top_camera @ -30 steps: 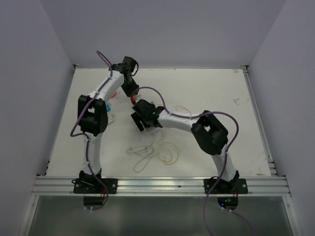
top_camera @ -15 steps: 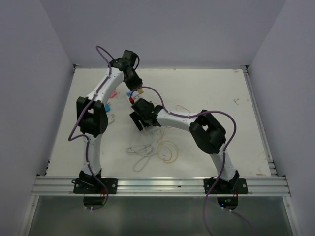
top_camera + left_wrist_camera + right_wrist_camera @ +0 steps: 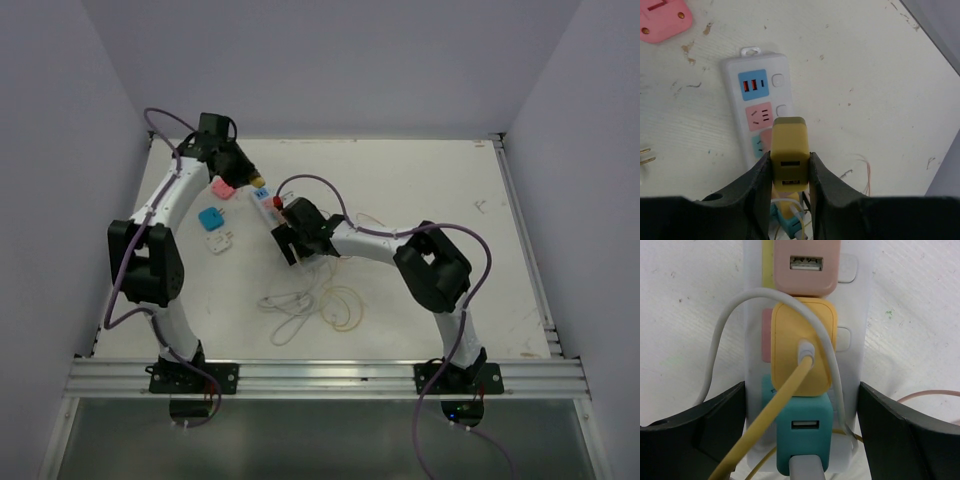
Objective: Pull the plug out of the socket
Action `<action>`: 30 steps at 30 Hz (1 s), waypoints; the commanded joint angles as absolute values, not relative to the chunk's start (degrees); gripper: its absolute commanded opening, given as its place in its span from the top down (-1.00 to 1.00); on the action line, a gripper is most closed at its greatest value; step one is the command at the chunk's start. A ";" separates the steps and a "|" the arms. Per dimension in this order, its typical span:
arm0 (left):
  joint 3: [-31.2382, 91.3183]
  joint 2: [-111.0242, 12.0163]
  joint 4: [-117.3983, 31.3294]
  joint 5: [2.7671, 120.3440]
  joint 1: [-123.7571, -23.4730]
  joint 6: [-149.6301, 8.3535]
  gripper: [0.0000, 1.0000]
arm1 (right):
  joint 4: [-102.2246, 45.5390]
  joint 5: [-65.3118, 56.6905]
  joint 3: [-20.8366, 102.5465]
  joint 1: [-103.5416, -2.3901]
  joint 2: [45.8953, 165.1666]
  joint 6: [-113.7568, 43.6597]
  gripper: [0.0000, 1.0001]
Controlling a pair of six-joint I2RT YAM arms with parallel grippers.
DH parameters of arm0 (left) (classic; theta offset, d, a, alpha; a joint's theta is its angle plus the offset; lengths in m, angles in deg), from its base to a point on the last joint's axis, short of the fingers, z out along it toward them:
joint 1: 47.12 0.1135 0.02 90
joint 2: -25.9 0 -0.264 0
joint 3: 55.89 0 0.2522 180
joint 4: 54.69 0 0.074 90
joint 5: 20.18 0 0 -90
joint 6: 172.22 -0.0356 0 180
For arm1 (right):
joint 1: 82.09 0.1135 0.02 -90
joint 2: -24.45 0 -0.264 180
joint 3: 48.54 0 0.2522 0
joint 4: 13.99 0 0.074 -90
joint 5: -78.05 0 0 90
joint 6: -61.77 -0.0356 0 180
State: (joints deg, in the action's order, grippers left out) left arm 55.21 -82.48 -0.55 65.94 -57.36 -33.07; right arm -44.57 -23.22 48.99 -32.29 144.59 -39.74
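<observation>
- Running from upper left to lower right in the top view, the socket (image 3: 266, 204) is laid flat on the table (image 3: 430, 180), left of the frame's centre, with its hang-hole end pointed to the upper left.
- In the left wrist view its long axis is seen running top to bottom, with blue, pink and teal faces turned upward.
- The plug (image 3: 789, 150), a yellow block, is clamped between the fingers (image 3: 757, 187) of the left gripper (image 3: 789, 172), with its long axis roughly in line with the socket's. It appears to be held clear of the socket, though the gap cannot be judged.
- The right gripper (image 3: 801, 390) is spread wide across the socket at the bottom of the right wrist view. One finger is set against each long side, seemingly pinning it.
- A pink adapter (image 3: 807, 265), a yellow adapter (image 3: 802, 347) and a teal adapter (image 3: 802, 437) are seen seated in a row along the socket.
</observation>
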 commanded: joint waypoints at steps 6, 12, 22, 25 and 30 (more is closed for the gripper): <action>35.06 -72.72 -22.89 55.41 -49.59 -37.04 1.00 | -60.27 -18.90 38.79 -35.77 148.03 -40.72 1.00; 28.01 -72.80 -30.99 51.98 -47.73 -37.22 1.00 | -59.74 -18.89 35.89 -35.86 145.13 -40.01 1.00; 26.34 -79.21 -36.27 50.13 -45.62 -37.39 0.88 | -58.86 -17.14 30.79 -36.21 140.47 -39.04 1.00; 25.37 -80.79 -36.97 49.17 -45.09 -37.39 0.85 | -58.77 -16.70 30.35 -36.21 140.03 -38.34 1.00; 21.77 -80.36 -39.61 47.85 -44.65 -37.57 0.60 | -58.42 -16.00 28.86 -36.13 138.62 -37.02 1.00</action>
